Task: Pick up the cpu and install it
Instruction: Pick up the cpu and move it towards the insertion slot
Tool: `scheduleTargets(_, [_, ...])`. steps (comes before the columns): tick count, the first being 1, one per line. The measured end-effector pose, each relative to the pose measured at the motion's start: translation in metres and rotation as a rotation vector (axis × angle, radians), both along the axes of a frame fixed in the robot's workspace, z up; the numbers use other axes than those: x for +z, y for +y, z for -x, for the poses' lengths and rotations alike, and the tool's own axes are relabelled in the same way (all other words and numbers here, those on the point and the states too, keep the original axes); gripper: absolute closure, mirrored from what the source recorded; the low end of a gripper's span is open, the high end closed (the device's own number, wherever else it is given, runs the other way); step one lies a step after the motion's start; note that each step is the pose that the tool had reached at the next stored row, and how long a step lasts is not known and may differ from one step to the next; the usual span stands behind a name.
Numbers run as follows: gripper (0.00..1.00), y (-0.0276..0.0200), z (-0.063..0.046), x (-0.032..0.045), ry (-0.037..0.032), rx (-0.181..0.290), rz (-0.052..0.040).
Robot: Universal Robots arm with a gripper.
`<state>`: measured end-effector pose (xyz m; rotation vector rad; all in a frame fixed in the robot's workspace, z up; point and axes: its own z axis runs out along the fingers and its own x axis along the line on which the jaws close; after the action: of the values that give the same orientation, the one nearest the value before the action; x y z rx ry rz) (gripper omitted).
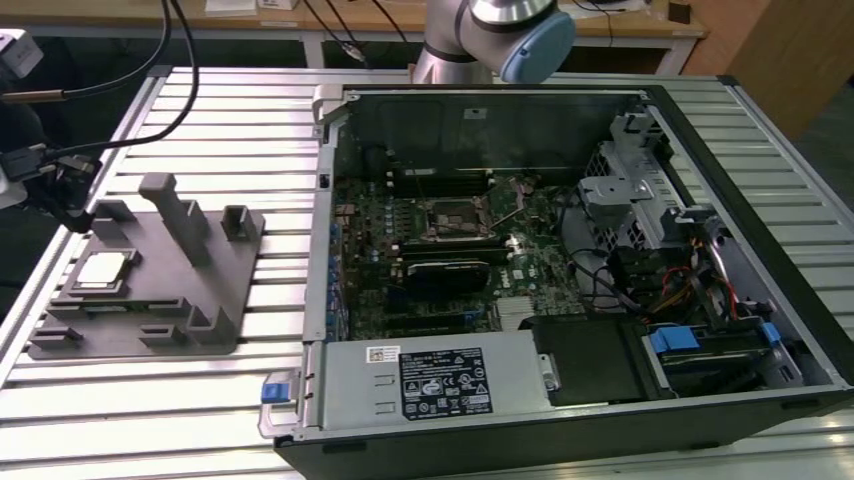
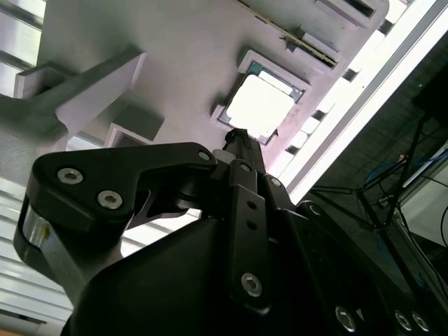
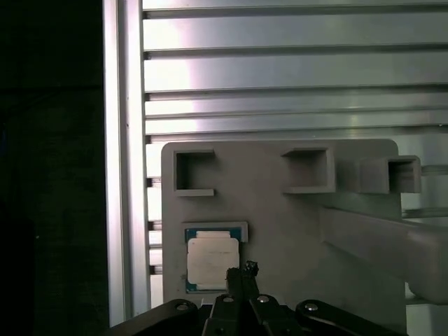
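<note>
We find the gripper above the cpu, which lies unpicked in its tray.

In the exterior view, the cpu [image 1: 104, 270] sits flat in a pocket of the grey fixture tray [image 1: 200, 290] on the slatted table [image 1: 160, 410], at the exterior view's left and well apart from the open computer case [image 1: 561, 440]. In the second wrist view, the gripper [image 2: 236, 134] hangs just over the cpu [image 2: 260, 106] with its jaws closed on nothing. In the first wrist view, the gripper [image 3: 243, 269] points at the edge of the cpu [image 3: 212, 260]. We judge that jaws descending closed would strike the lid. The snug pocket could also tilt the chip or make it slip.
</note>
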<state>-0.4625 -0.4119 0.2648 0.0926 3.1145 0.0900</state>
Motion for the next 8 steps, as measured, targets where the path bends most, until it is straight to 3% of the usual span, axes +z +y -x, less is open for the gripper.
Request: scheduleTargets(8, [0.89, -0.0011, 0.0013, -0.0074, 0.0045, 0.000, 0.0000])
